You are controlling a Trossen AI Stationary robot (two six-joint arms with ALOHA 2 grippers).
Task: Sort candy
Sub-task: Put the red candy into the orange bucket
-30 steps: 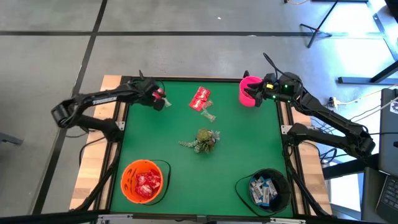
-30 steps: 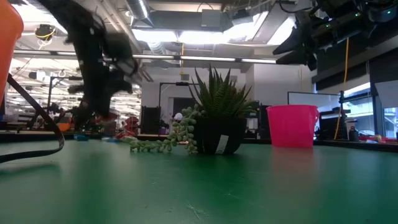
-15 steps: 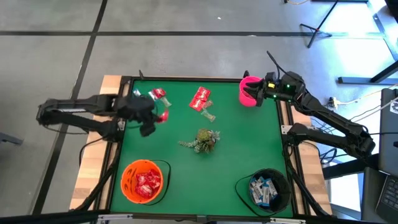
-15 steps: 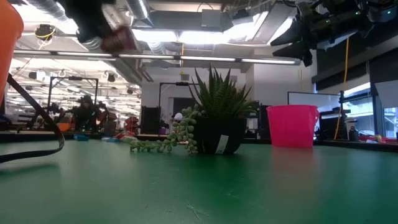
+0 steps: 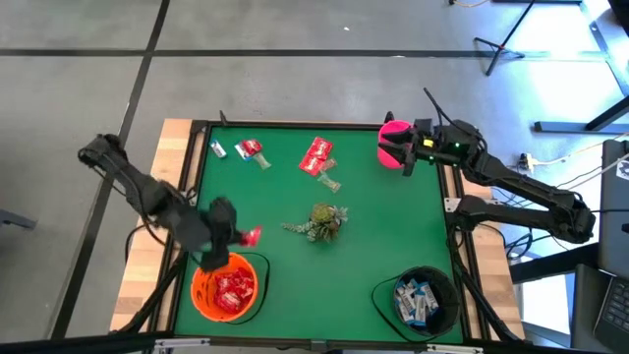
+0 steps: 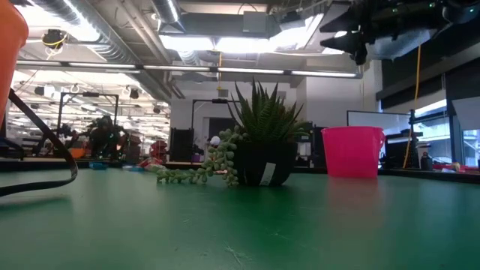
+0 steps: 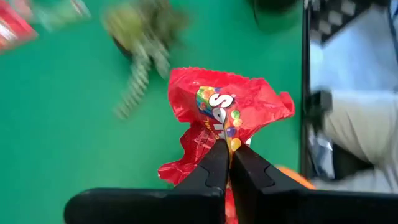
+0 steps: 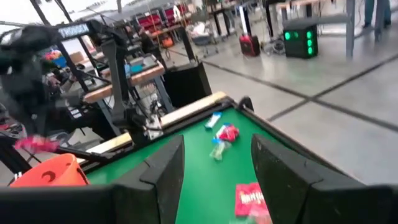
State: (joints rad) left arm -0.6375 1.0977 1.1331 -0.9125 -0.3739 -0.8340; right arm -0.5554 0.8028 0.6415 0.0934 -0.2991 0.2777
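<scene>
Above the table's near left, just beyond the orange bowl (image 5: 228, 286) of red packets, my left gripper (image 5: 242, 236) is shut on a shiny red candy packet (image 7: 230, 106). More candy lies at the far side: a red packet (image 5: 316, 155), small pieces (image 5: 251, 149), a white-and-blue one (image 5: 218, 149) and a clear-wrapped one (image 5: 330, 183). My right gripper (image 8: 214, 180) is open and holds nothing, held high and level over the pink cup (image 5: 393, 144) at the far right. A black bowl (image 5: 421, 300) holds white-and-blue packets. My left gripper pinches the red packet by its crumpled lower edge (image 7: 214, 138) between its two fingertips. The fingers slant downward. The packet stands out beyond the fingertips, lifted clear of the table (image 5: 393, 226).
A small potted plant (image 5: 321, 221) with trailing green sprigs stands at the table's middle. The orange bowl is at the near left corner, the black bowl at the near right, the pink cup (image 6: 352, 151) at the far right. Wooden borders frame the green mat.
My left gripper has swung from the table's far left toward the near edge, rising and turning as it went. It stays shut on the red packet, which has been lifted off the table and carried near the orange bowl. My right gripper has tipped up slightly.
</scene>
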